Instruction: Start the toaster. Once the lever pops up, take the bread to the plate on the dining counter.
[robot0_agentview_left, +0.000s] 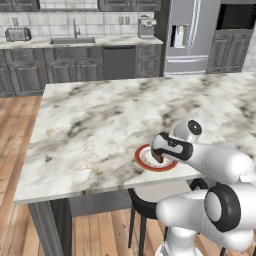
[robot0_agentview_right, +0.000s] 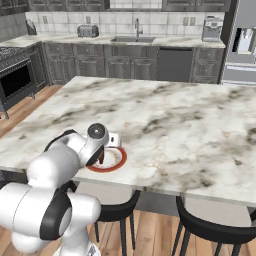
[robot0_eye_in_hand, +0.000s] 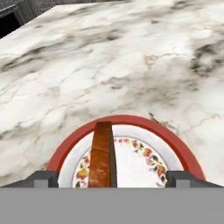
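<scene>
My gripper (robot0_eye_in_hand: 112, 179) hangs spread wide over the plate (robot0_eye_in_hand: 183, 153), its fingertips (robot0_eye_in_hand: 43, 178) clear of the bread (robot0_eye_in_hand: 102, 153), which stands on edge on the plate. The plate sits near the dining counter's (robot0_agentview_left: 100, 125) front edge; the toaster (robot0_agentview_left: 18, 34) stands well beyond.

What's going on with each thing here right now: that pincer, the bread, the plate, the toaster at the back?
pincer: open, fingers apart on either side of the bread.
bread: standing on edge over the plate, between the fingers.
plate: flat on the dining counter, near its edge.
toaster: on the far worktop, too small to read its lever.
</scene>
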